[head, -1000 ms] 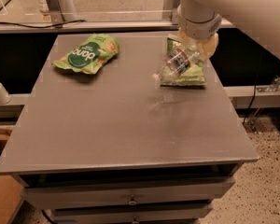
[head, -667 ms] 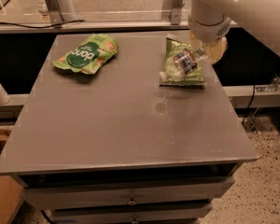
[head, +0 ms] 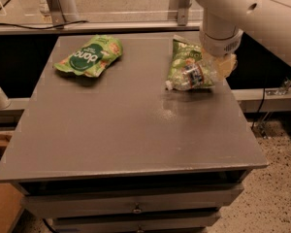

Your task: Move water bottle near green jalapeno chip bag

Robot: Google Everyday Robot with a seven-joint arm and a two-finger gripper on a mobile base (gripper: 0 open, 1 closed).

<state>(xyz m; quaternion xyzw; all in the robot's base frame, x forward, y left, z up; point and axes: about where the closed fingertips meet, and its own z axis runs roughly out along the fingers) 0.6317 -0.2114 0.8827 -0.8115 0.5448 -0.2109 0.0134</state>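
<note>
Grey table [head: 126, 130] w/ drawers [head: 136, 202] on speckled floor [head: 281, 203], bright green bag [head: 89, 56] sat back-left, gripper [head: 219, 66] was clamped on water bottle [head: 191, 75] over green jalapeno chip bag [head: 181, 57].

Gripper [head: 219, 66] up around 2 o'clock on the table is a pale yellowish tan, on a plain white arm [head: 242, 8]. Water bottle [head: 191, 76] is clear, with a white cap and a red-white-blue label band. Chip bag [head: 183, 57] there is olive green with pale lettering. The other bag [head: 89, 56], at 10 o'clock, is brighter green with a dark round logo and white letters. Table [head: 126, 130] is flat grey.
</note>
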